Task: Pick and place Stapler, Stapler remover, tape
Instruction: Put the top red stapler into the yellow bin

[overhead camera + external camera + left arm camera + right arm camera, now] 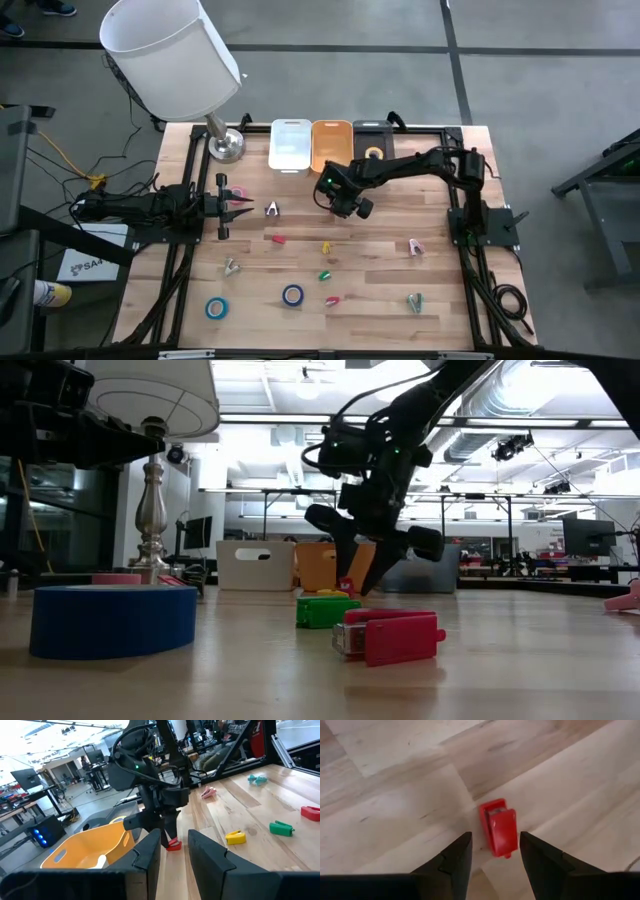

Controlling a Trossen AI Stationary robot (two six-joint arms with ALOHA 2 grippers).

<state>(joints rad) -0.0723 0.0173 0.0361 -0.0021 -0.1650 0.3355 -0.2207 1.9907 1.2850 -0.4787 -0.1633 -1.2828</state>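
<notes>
While the right gripper (494, 842) hangs point-down over the table's middle, just toward 12 o'clock of centre, I have its jaws part open with a small red stapler (499, 830) lying flat on the wood between them, not yet touched as far as I can tell. The left gripper (228, 203) waits at 9 o'clock, fingers apart and holding nothing. I judge the job barely begun. Of the three bins along the 12 o'clock edge, the black bin (372, 130) shows one yellow tape (373, 153) inside. The white bin (290, 145) looks bare from above, and I cannot tell what, if anything, lies in the orange bin (332, 143). Nearly everything else is loose on the table: two blue tapes (216, 307) toward 6 and 7 o'clock, a remover (272, 209) just beside the left gripper, another remover (231, 265) toward 8 o'clock, and small staplers in red, yellow and green scattered through the middle. Pink and teal pieces sit toward 3 and 5 o'clock, too small for me to name. My read is that this stapler is the pick in hand, with closing, lifting and carrying to a bin all ahead.
</notes>
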